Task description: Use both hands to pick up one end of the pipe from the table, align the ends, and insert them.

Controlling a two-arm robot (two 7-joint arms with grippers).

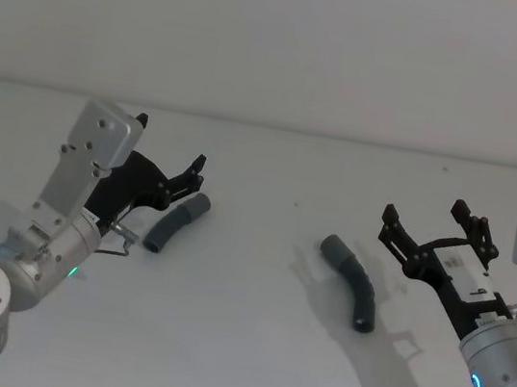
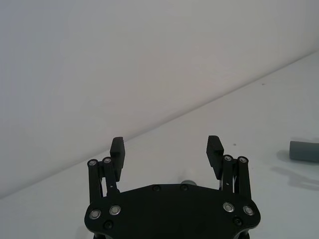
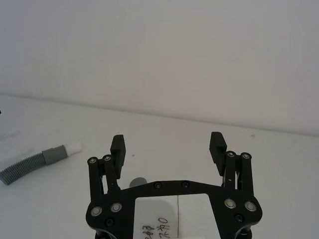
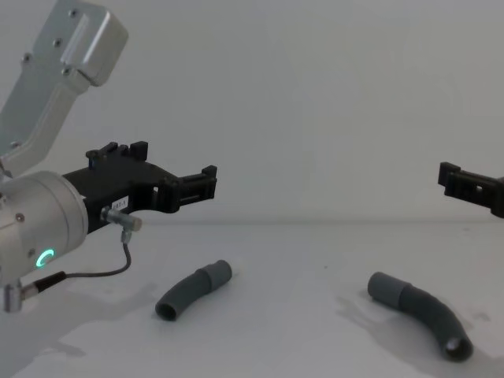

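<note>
Two dark grey, curved, ribbed hose pieces lie on the plain white-grey desk [image 1: 234, 355], well apart from each other and touched by neither arm.

The shorter hose piece [image 1: 174, 225] rests on the robot's left side. Its smooth narrow cuff [image 1: 198, 210] points away from the robot and toward the middle of the desk. In the right wrist view that cuff ends in a pale whitish tip [image 3: 73, 147].

The longer hose piece [image 1: 350, 283], which is also thicker, lies on the right side. Its wider grey sleeve [image 1: 334, 252] is the end farther from the robot and faces the shorter piece. Its open ribbed end [image 1: 363, 321] lies nearer the robot.

The black plastic left gripper [image 1: 170, 140], on its silver-grey cylindrical arm, is raised above the desk. In the chest view it hangs clear of the surface, over and a little to the left of the shorter hose piece. Its fingers [image 2: 117, 145] are spread wide with nothing between them. A green ring light [image 4: 46, 257] glows on the arm's wrist, and a thin grey cable [image 4: 118, 264] loops below it.

The black plastic right gripper [image 1: 424, 211] is also held above the desk, to the right of the longer hose piece and apart from it. In the right wrist view its fingers stand wide apart around bare space. A white label with handwriting [image 3: 172, 219] sits on its body.
</note>
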